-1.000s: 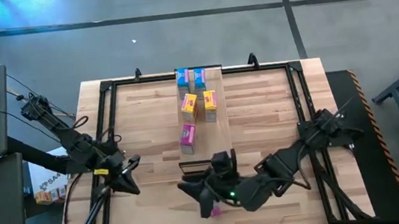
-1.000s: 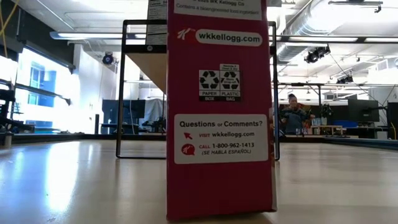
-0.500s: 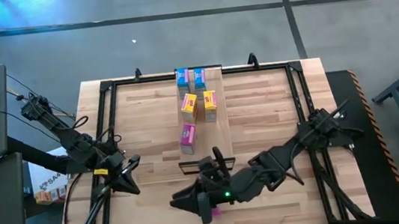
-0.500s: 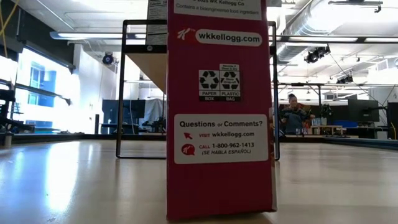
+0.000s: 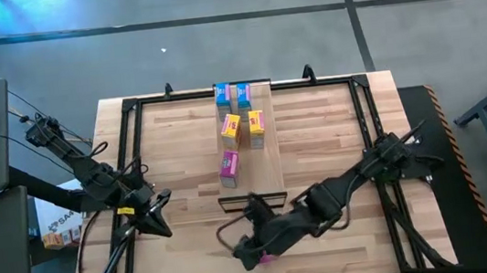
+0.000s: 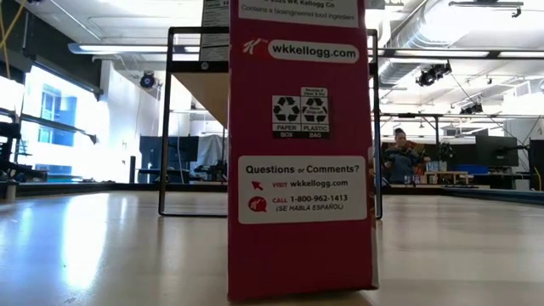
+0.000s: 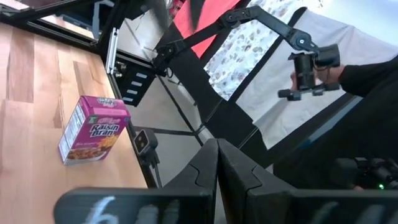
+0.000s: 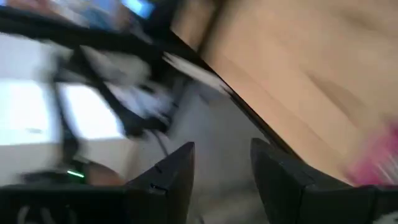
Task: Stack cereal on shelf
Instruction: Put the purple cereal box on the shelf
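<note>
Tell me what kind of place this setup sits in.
Probably a robotics lab or workshop in an industrial hall: exposed ceiling ductwork, a butcher-block table with two mounted arms, and a person at benches with monitors behind it.

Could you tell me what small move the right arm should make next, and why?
Probably swing the right gripper back around the pink cereal box standing near the table's front edge, then close on it. Its fingers are open and empty, with the box just beside them. Five boxes already sit on the shelf; this one is the last. The left gripper waits at the left, shut.
</note>
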